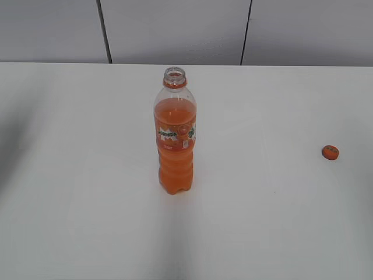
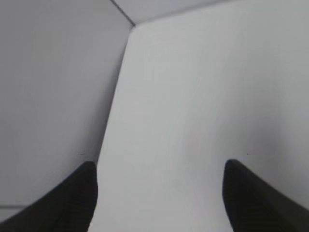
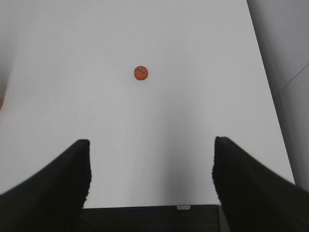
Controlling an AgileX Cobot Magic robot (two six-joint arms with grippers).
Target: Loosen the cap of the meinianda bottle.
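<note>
The meinianda bottle [image 1: 175,137] stands upright near the centre of the white worktop [image 1: 81,175]. Its mouth is uncovered, the orange neck ring showing just below the bare threads. Orange drink fills it to the shoulder, and the label wraps the middle.

The cap [image 1: 330,153] is off the bottle. It lies flat on the worktop, well apart from the bottle at about 3 o'clock in the exterior view, near the right edge of the frame. In the right wrist view the cap [image 3: 140,73] sits at 12 o'clock from the right gripper [image 3: 152,174], well ahead of the fingertips and not touched by them.

Right gripper: jaws spread wide, nothing between them, only bare worktop below.

Left gripper [image 2: 160,193]: jaws likewise wide apart and holding nothing, positioned over the worktop's edge beside a grey wall panel [image 2: 53,87].

Neither arm appears in the exterior view.
</note>
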